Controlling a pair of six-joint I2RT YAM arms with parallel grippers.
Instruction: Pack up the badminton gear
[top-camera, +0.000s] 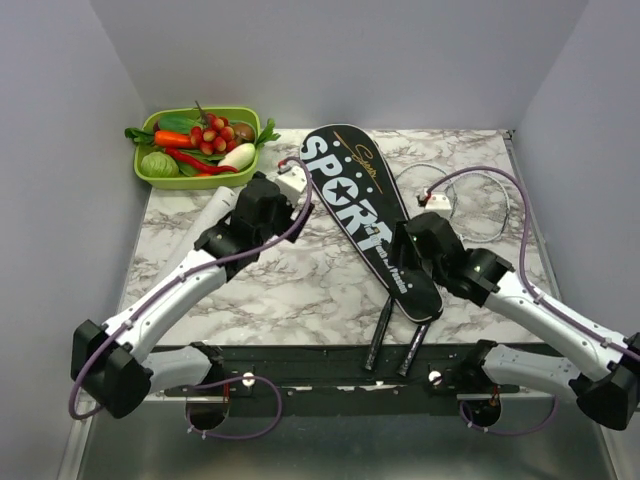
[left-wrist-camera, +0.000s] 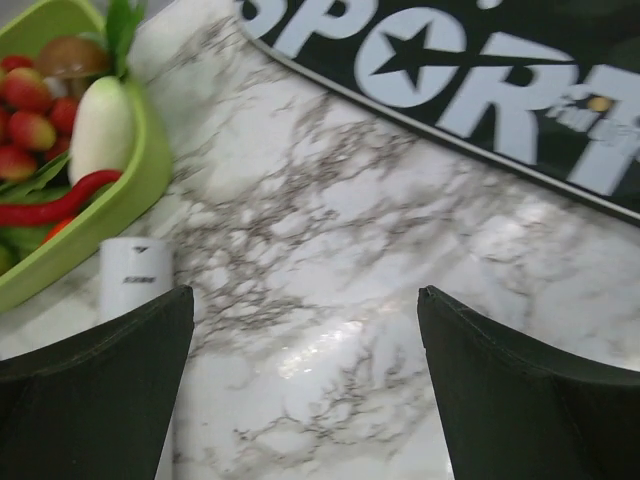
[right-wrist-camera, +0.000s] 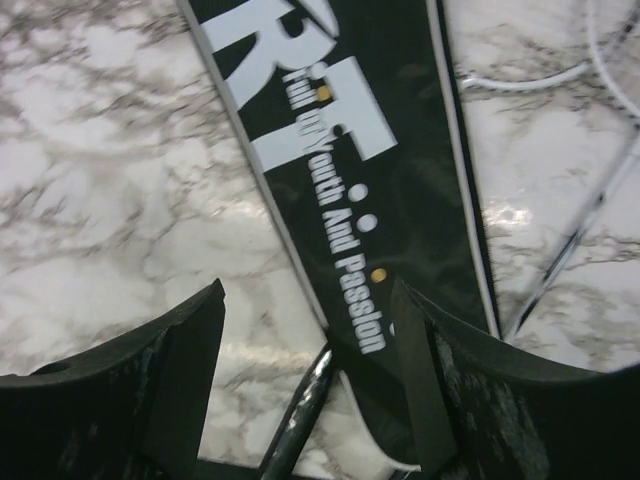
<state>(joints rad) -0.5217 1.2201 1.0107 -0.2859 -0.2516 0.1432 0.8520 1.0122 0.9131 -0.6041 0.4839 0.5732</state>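
On desk (top-camera: 300, 280), your left hand (left-wrist-camera: 305, 300) & right hand (right-wrist-camera: 308, 290) gaped empty; racket handles (top-camera: 385, 335) stuck out below bag (top-camera: 365, 215), tube (left-wrist-camera: 135, 285) unpacked, looked approx. half done

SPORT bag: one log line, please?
bag flat on table | racket handles past its near end | left gripper open, empty | right gripper open above bag end
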